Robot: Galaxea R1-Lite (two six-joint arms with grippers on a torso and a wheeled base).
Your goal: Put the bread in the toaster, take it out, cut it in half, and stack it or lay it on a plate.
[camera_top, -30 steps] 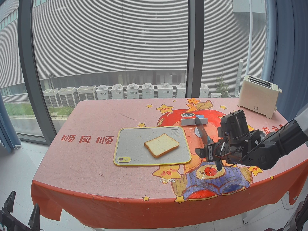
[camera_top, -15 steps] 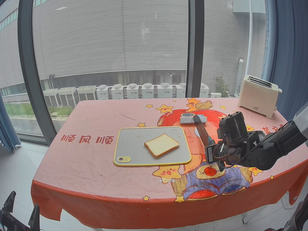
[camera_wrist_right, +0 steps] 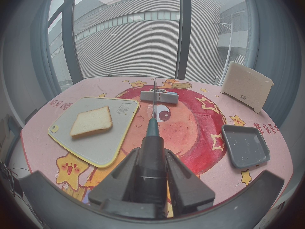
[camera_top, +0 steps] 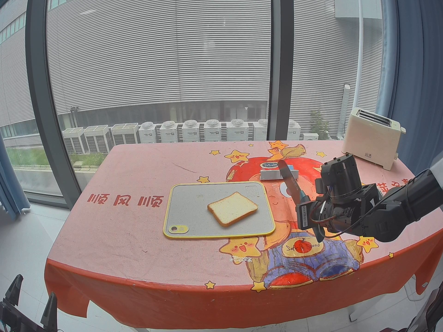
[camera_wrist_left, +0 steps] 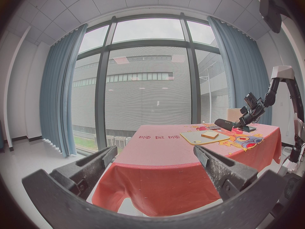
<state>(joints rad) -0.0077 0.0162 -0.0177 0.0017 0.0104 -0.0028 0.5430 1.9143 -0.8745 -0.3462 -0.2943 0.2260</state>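
1. The bread (camera_top: 232, 208) is lying flat on the cutting board (camera_top: 189, 208), near the middle of the tabletop (camera_top: 138, 171).
2. The right end effector (camera_wrist_right: 152, 166) is grasping the knife (camera_top: 288, 183) by its handle, the blade pointing toward the knife holder (camera_top: 272, 174).
3. The toaster (camera_top: 373, 137) is standing at the far right corner. The grey plate (camera_wrist_right: 246, 143), by the right edge, is carrying some small specks.
4. The left end effector (camera_wrist_left: 155, 156) is hanging released, off the near left corner.
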